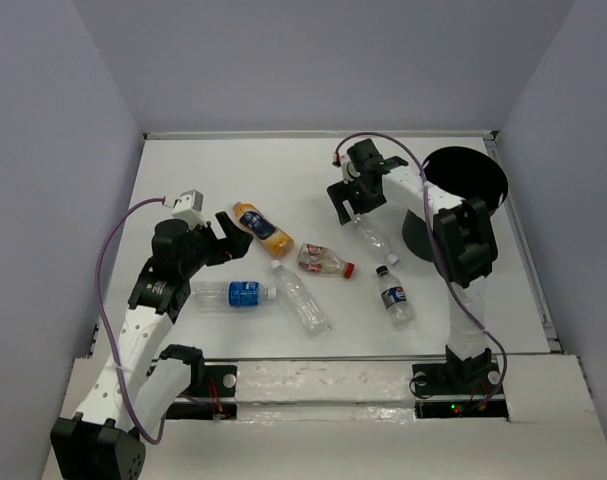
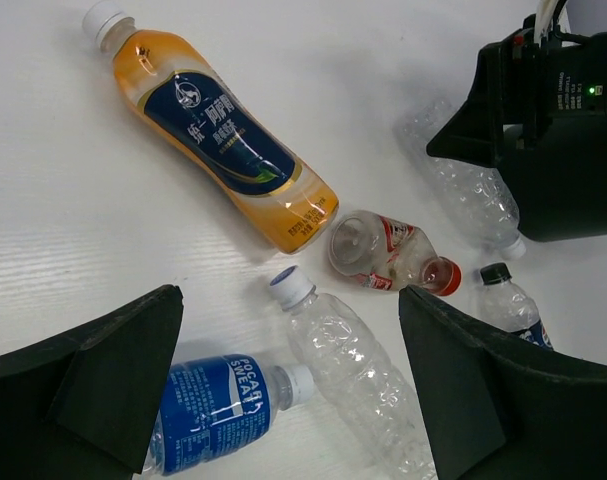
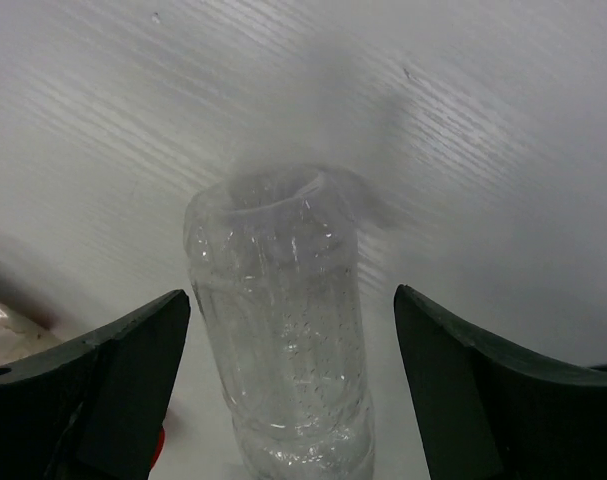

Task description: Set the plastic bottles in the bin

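Six bottles: small clear plastic drink bottles (image 1: 301, 300), all lying on the white table (image 1: 233, 170); none was in the black cylindrical matte bin (image 1: 480, 172).
Bin position: far right of the table, just beside the right arm.
Right gripper (image 3: 291, 300): jaws wide, empty, hanging over a crinkled clear unlabelled bottle (image 3: 283, 330), one finger on each side, apparently not touching.
Left gripper (image 2: 291, 330): jaws wide, empty, above the middle cluster of bottles.
Step in hand: probably the right arm's grasp of that clear bottle.
Doing it well: lower until the fingers flank the middle of the body, close gently because thin plastic would likely buckle or slip, lift clear, then release over the mouth of the nearby bin.
Readable writing: "POCARI SWEAT", partly hidden, on the blue-labelled bottle (image 2: 218, 405).
Other labels: the orange-drink bottle (image 2: 223, 150) bore a dark blue label with Chinese characters I could not read. The crushed red-and-white bottle (image 2: 388, 255) and the black-capped dark-labelled bottle (image 2: 511, 305) showed nothing legible.
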Action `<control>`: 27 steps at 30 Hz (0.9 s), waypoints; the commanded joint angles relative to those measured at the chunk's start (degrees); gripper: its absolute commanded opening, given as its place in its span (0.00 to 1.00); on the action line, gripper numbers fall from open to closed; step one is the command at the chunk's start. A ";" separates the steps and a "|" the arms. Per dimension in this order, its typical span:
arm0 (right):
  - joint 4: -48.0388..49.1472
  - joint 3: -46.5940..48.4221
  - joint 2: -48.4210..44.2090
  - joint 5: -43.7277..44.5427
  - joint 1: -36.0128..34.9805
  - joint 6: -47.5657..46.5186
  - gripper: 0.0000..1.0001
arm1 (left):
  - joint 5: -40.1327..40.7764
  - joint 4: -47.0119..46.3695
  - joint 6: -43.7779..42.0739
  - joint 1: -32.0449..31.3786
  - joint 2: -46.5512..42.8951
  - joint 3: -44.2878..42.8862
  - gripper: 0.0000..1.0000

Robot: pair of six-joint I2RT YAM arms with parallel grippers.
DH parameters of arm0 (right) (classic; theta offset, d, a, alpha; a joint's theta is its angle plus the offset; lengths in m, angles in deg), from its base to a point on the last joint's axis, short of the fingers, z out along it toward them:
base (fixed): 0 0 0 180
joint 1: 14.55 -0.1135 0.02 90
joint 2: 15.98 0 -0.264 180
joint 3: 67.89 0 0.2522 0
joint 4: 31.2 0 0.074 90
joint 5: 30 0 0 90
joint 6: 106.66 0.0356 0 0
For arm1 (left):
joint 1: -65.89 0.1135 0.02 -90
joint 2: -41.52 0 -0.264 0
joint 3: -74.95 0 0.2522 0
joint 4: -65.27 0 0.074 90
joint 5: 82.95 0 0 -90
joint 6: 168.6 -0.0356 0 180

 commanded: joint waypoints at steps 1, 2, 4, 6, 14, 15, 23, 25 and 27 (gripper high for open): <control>-0.67 5.12 1.65 -1.19 -0.34 -2.23 0.83 | 0.46 -0.51 1.13 -0.25 1.01 -1.17 0.99; -0.67 5.91 2.27 -1.10 -0.34 -2.41 0.79 | 0.55 -0.60 1.39 -0.25 1.10 -1.08 0.99; -0.58 6.53 2.27 0.04 -0.34 -2.85 0.62 | 0.81 -0.86 2.97 -0.25 1.19 -0.73 0.99; -0.58 7.23 0.70 1.27 -0.86 -2.76 0.44 | 0.90 -1.91 4.99 -0.25 1.71 -0.29 0.99; 5.56 7.76 -18.88 0.75 -1.40 2.94 0.44 | 4.85 -4.81 10.79 -0.25 8.11 -0.99 0.99; 6.88 6.63 -24.48 0.92 -1.40 3.82 0.44 | 5.12 -5.51 11.49 -0.25 8.83 -0.91 0.99; 22.15 1.72 -47.44 24.00 -0.79 7.78 0.43 | 11.78 -16.14 20.11 -0.25 15.68 0.24 0.99; 25.51 -0.58 -50.45 28.57 -0.16 6.39 0.43 | 13.46 -17.12 20.81 -0.25 17.17 -0.55 0.99; 29.90 -4.09 -53.53 35.44 0.53 4.81 0.43 | 15.82 -17.65 20.91 -0.33 19.81 -2.04 0.99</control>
